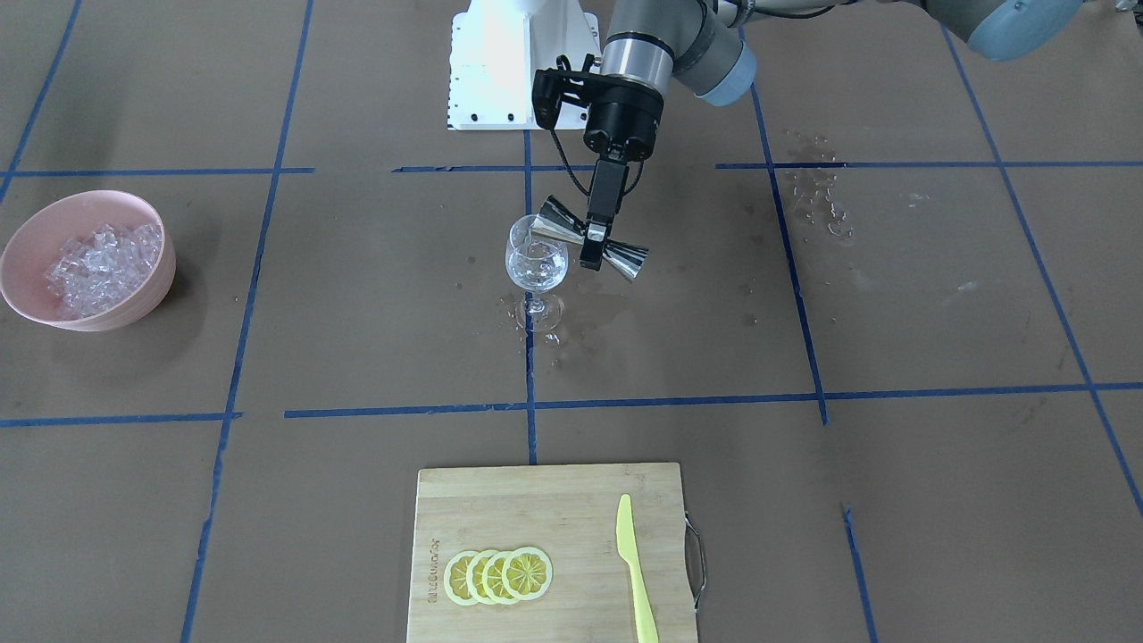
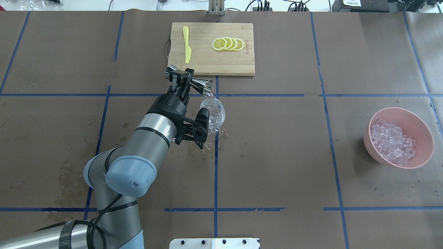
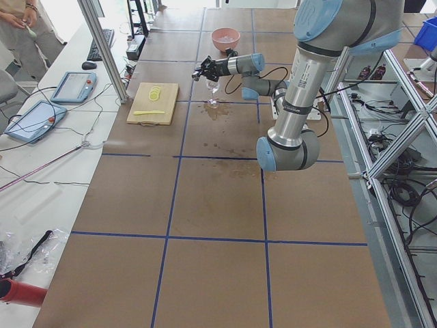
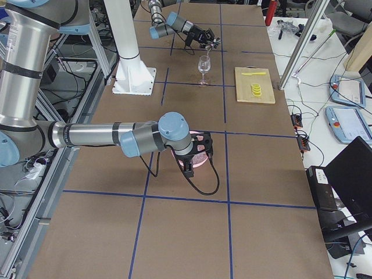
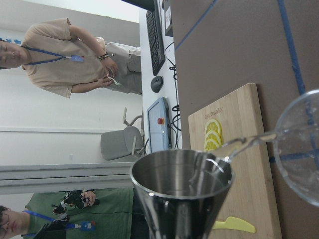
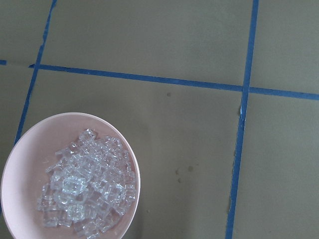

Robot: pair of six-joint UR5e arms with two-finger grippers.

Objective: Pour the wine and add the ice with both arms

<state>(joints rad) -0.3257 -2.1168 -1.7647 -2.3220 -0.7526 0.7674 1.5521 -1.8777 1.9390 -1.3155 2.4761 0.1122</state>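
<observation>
Steel jigger (image 5: 182, 194) is seen closest in the left wrist view. It is tipped so that a thin stream of the wine (image 5: 244, 144) is carried from its lip into the wine glass (image 5: 299, 149). In the front-facing view the left gripper (image 1: 593, 253) is clamped on the jigger's narrow waist, which lets the cup be rolled over the rim from about 2 o'clock of the glass. A few drops are judged to have been spilled on the table (image 1: 893, 446) by the glass's foot.

The ice (image 1: 105, 268) is heaped in the pink bowl (image 1: 54, 210), well apart at 9 o'clock of the glass. The right gripper (image 4: 192, 163) is held over that bowl, probably for scooping; whether its fingers are apart cannot be told.
</observation>
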